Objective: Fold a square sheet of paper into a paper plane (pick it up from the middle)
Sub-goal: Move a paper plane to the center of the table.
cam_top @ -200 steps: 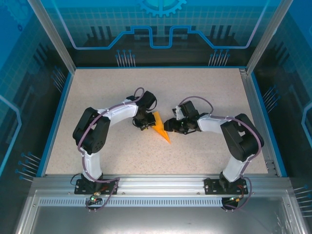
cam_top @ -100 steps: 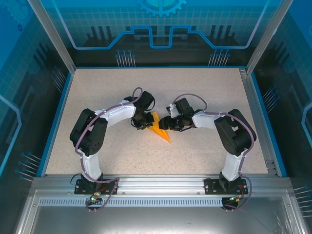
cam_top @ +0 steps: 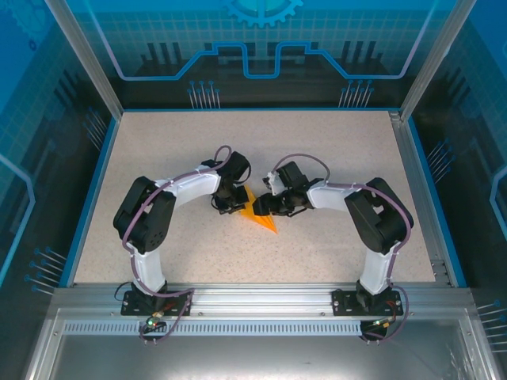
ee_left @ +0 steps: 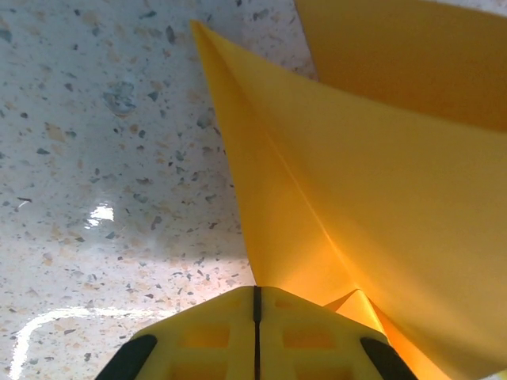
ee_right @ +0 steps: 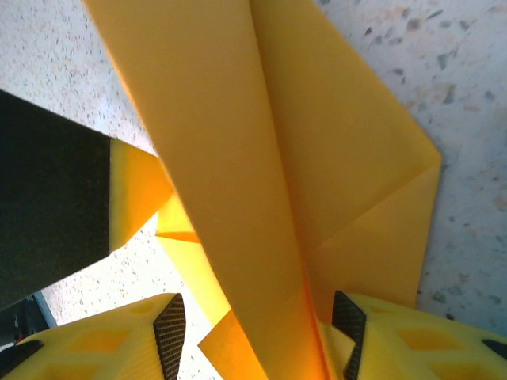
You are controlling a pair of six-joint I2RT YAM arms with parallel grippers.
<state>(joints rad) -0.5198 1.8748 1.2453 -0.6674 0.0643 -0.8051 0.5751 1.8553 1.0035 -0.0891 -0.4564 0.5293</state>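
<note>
Flanking one paper plane (cam_top: 264, 222), two tools (cam_top: 234, 207) (cam_top: 261, 208)

The right arm has swung in to the left. Its right end effector (cam_top: 258, 208) now sits over the paper (cam_top: 266, 222), with one finger on each side of a raised fold. The left end effector (ee_left: 255, 294) has pinched its fingers together.

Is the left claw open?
No: in the wrist view the left claw has its fingers pressed together along a thin seam, at the edge of the paper.
</note>
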